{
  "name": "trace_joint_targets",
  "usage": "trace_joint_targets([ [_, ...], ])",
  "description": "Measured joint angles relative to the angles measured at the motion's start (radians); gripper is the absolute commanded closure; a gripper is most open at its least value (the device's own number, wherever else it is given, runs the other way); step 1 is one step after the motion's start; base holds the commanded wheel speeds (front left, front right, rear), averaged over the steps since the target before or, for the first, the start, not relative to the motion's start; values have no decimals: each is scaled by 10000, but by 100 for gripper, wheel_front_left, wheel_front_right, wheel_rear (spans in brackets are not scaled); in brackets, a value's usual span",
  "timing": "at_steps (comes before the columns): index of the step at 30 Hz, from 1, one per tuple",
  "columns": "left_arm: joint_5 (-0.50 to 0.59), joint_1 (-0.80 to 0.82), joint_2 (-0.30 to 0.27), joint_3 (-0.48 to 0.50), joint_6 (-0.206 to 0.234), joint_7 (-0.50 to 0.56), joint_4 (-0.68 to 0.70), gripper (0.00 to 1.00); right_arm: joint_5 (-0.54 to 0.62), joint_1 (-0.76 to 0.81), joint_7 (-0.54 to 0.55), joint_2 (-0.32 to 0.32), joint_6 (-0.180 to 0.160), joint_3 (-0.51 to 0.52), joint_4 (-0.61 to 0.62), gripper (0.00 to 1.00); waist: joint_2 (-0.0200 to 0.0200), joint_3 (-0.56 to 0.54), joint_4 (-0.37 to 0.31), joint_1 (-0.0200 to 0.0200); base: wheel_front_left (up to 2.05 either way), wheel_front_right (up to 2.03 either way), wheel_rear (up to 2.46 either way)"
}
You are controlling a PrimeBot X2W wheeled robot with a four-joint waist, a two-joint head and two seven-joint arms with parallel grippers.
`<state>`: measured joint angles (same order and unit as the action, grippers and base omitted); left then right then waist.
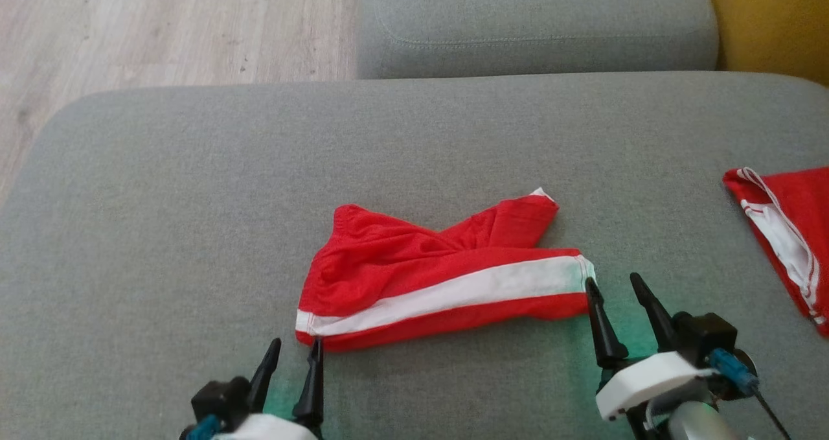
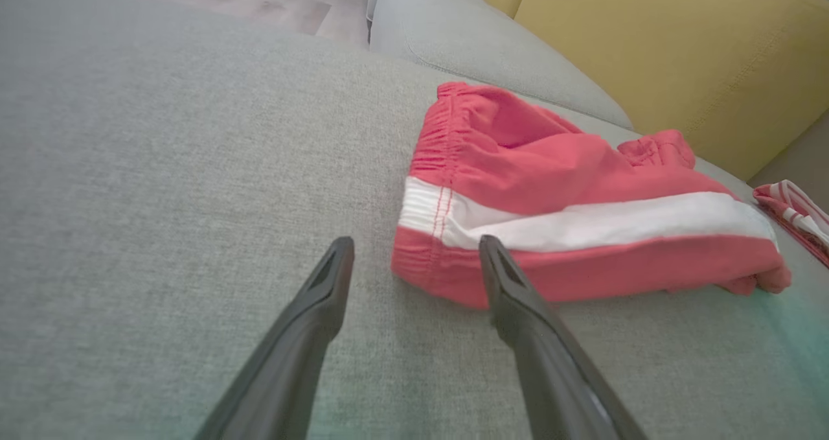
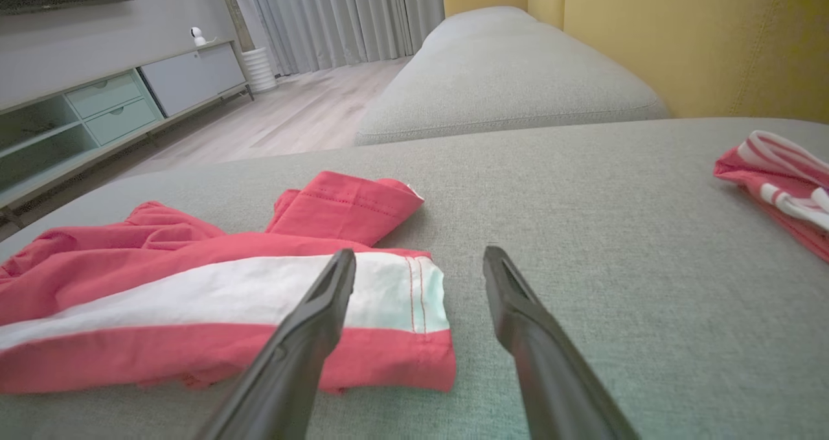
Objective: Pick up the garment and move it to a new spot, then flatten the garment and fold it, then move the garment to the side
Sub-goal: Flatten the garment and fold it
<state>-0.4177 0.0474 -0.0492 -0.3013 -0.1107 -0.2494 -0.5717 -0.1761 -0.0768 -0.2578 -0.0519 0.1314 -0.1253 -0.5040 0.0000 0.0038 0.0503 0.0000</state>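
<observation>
The garment [image 1: 421,271] is a pair of red shorts with a white side stripe, folded lengthwise on the grey cushion [image 1: 162,200]. One leg hem sticks out at its far right. My left gripper [image 1: 296,356] is open at the shorts' near left corner, by the waistband [image 2: 431,200]. My right gripper [image 1: 614,288] is open at the right end, its left finger over the leg hem [image 3: 421,297]. Neither holds anything. In the left wrist view the left gripper [image 2: 414,249] has its right finger over the garment [image 2: 570,207]. In the right wrist view the right gripper [image 3: 420,258] straddles the hem edge.
A second red and white garment [image 1: 787,232] lies at the cushion's right edge. Another grey cushion [image 1: 537,25] sits beyond, with a yellow backrest [image 1: 771,19] at the right. Wooden floor [image 1: 129,32] lies beyond the cushion's left and far edges.
</observation>
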Motion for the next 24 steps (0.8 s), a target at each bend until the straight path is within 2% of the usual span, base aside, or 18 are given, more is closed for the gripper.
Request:
trace_joint_targets([
  [6, -610, 779, -2, -430, -142, 0, -550, 0, -23, -1, 0, 0, 0, -157, 0, 0, 0, 251, -32, 1, 0, 0, 0],
  [12, -1528, 1232, -23, -1432, -205, -2, -790, 0, -107, -111, 0, -33, 0, -316, 17, 0, 0, 462, -37, 1, 0, 0, 0],
  [15, -2073, 1415, -203, -1937, -215, 0, -771, 0, -167, -187, 0, -52, 0, -395, 54, 0, 0, 513, -30, 1, 0, 0, 0],
  [24, -2832, 1566, -752, -2857, -215, 0, -656, 0, -280, -187, 0, -109, 0, -552, 25, 0, 0, 553, -22, 0, 0, 0, 0],
])
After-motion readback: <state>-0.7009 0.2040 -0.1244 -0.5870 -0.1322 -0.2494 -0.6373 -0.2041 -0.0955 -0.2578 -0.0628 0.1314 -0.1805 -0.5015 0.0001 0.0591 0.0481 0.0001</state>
